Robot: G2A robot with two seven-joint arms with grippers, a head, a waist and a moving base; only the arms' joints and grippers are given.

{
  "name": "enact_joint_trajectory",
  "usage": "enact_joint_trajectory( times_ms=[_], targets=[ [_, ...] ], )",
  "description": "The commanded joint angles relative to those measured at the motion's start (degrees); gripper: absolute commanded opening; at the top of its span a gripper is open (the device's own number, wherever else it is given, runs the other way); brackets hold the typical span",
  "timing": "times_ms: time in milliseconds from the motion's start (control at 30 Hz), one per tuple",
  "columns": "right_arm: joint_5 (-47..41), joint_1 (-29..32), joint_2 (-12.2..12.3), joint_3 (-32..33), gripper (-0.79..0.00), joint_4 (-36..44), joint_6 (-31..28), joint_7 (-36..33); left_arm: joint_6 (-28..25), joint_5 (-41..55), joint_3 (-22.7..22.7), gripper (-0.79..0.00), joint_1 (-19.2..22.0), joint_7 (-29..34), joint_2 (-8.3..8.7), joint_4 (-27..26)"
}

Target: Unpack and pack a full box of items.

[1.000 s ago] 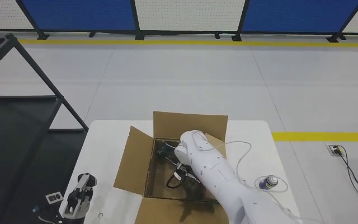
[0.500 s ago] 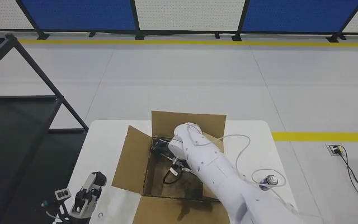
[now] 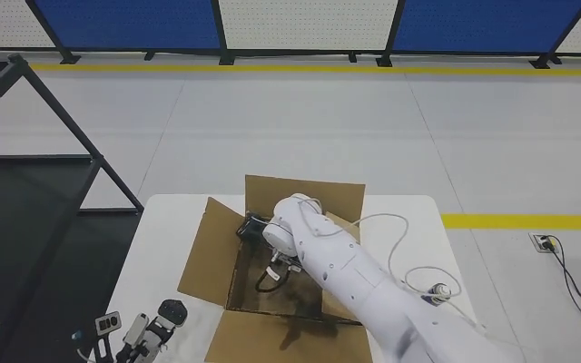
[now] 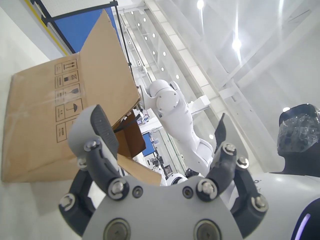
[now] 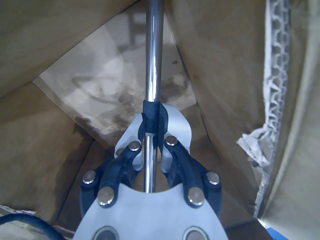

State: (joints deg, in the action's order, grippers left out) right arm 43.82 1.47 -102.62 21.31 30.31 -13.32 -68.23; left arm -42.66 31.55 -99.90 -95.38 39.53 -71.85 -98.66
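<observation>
right gripper (image 5: pixel 151 123) inside open brown cardboard box (image 3: pixel 272 195), 11 o'clock corner, fingers clamped on slim shiny metal rod (image 5: pixel 154 51). likely unpacking; next calls for a straight lift clear of walls. left gripper (image 4: pixel 160 123) at box's 7 o'clock over white bench (image 3: pixel 163 236), fingers spread, empty.

Tabletop (image 3: pixel 163 245): white, rounded corners, standing on a pale grey floor (image 3: pixel 300 127).

Floor markings: we note one yellow line (image 3: pixel 300 67) running across the far side, just in front of the partitions, and a second yellow strip (image 3: pixel 513 220) to the right of the tabletop.

Partitions: dark-framed panels along the far edge, a blue panel (image 3: pixel 123 23), a white perforated panel (image 3: pixel 304 23), then another blue panel (image 3: pixel 472 23).

Left of the tabletop: a black metal frame (image 3: pixel 77 134) with a slanted bar, over a dark floor area (image 3: pixel 45 236).

Far right, on the floor: a power strip (image 3: pixel 543 242) with a black cord (image 3: pixel 567 272).

Left wrist view: we see a white ceiling with bright lamps (image 4: pixel 236 44).
</observation>
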Motion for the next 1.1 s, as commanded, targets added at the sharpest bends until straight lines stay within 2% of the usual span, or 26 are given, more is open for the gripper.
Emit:
enact_joint_trajectory(
  times_ms=[0,200,367,533,767,833,1067],
  targets=[
    [1.1,1.0,1.5,0.9,-0.785,4.2,2.2,-1.6,0.0,0.2,0.1,0.000,0.2,0.1,0.04,0.2],
    [5.9,7.0,7.7,5.2,-0.785,19.9,7.5,-9.8,-0.6,0.1,0.8,0.000,0.5,0.2,0.09,0.3],
    [9.2,13.5,12.7,10.5,-0.785,30.6,7.0,-15.7,-1.0,-0.3,1.1,0.000,0.5,0.0,0.15,0.2],
    [10.8,18.3,15.6,15.4,-0.785,36.6,5.8,-16.5,-1.4,-0.5,1.1,0.000,0.2,-0.3,0.23,0.2],
    [11.4,20.1,16.3,17.1,-0.785,38.1,5.4,-15.5,-2.0,-0.7,1.0,0.000,-0.2,-1.1,0.31,0.1],
    [11.2,19.6,15.8,16.8,-0.754,37.2,6.3,-14.6,-2.1,-0.6,1.0,0.000,-0.3,-1.4,0.32,0.1],
    [9.0,16.2,13.0,14.0,-0.770,31.4,9.6,-13.2,-2.5,-0.4,1.1,0.000,-0.3,-2.3,0.37,0.2]
  ],
)
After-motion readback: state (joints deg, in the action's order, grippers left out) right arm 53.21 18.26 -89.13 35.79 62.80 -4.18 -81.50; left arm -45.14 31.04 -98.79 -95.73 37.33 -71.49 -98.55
